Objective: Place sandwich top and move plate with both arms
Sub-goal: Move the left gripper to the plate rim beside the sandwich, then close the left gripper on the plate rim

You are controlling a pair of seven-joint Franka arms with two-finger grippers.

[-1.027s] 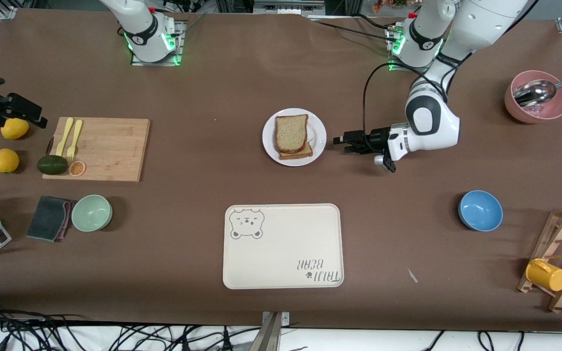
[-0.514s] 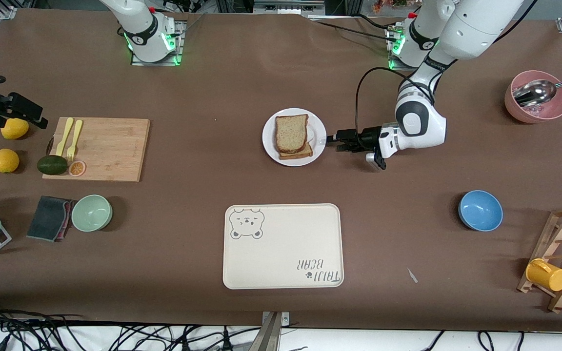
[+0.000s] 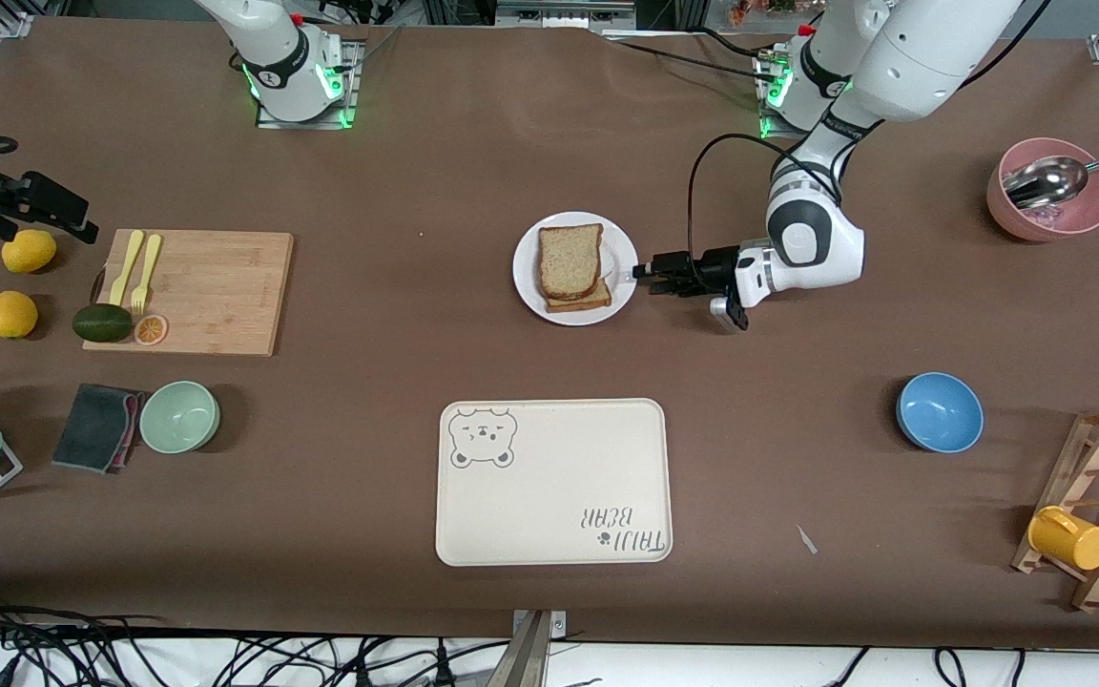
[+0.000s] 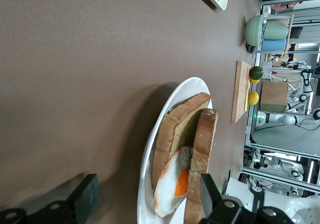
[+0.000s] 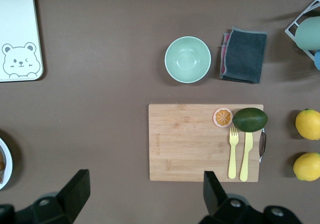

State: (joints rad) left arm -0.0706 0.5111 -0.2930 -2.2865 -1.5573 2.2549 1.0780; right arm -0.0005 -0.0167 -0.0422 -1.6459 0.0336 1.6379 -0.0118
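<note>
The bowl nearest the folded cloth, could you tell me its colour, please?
Pale mint green bowl, clearest in the right wrist view.

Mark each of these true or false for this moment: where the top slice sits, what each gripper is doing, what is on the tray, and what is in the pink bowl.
1. The sandwich top lies on the stack on the plate. True.
2. The left gripper is shut on the sandwich top. False: it is open, its fingers astride the plate's rim at the left arm's side.
3. The right gripper is at the plate too. False: it hangs open near the lemons at the right arm's end of the table.
4. The bear tray carries the plate. False: the plate rests on the table.
5. A metal spoon lies in the pink bowl. True.
</note>
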